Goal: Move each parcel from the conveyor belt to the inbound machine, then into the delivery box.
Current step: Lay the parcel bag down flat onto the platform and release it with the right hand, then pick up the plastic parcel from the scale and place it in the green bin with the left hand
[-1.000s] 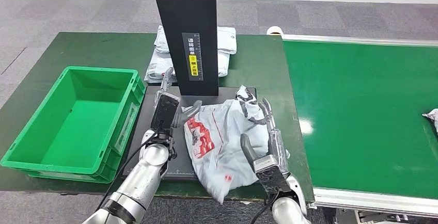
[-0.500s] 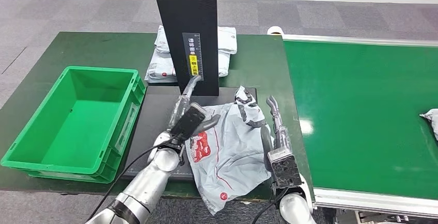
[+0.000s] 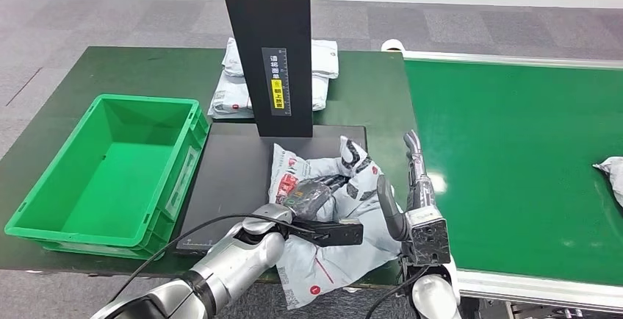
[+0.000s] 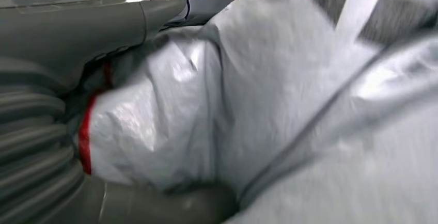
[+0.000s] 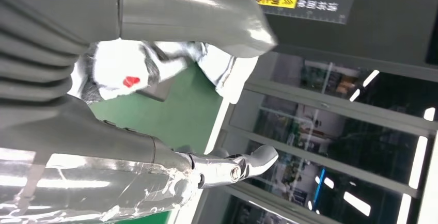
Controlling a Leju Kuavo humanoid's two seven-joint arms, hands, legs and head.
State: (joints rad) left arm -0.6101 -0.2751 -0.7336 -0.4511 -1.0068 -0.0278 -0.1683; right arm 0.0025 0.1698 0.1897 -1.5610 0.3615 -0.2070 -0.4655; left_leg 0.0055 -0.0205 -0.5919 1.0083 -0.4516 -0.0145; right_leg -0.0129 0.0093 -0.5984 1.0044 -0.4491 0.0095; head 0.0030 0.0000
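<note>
The grey parcel (image 3: 330, 223) lies crumpled on the black inbound machine (image 3: 235, 165), under its upright column with a yellow label. The left hand (image 3: 312, 194) presses into it, fingers gripping the plastic. The right hand (image 3: 411, 187) stands alongside, fingers spread and empty. A green crate (image 3: 44, 216) sits left; more parcels (image 3: 323, 58) wait behind.

My left hand (image 3: 312, 195), grey moulded plastic with a ribbed matt cover, presses into the crinkled grey plastic-film parcel (image 3: 334, 253), glossy and creased, printed red in places. My brushed silver metal forearm (image 3: 235, 264) shines softly. My right hand (image 3: 416, 194) shows smooth grey plastic and bare metal fingertips (image 5: 258, 161). The flat black scanner platform (image 3: 231, 179) looks matt; the green plastic crate (image 3: 110, 172) has a slight sheen; the green conveyor belt (image 3: 514, 165) is smooth and faintly reflective.
</note>
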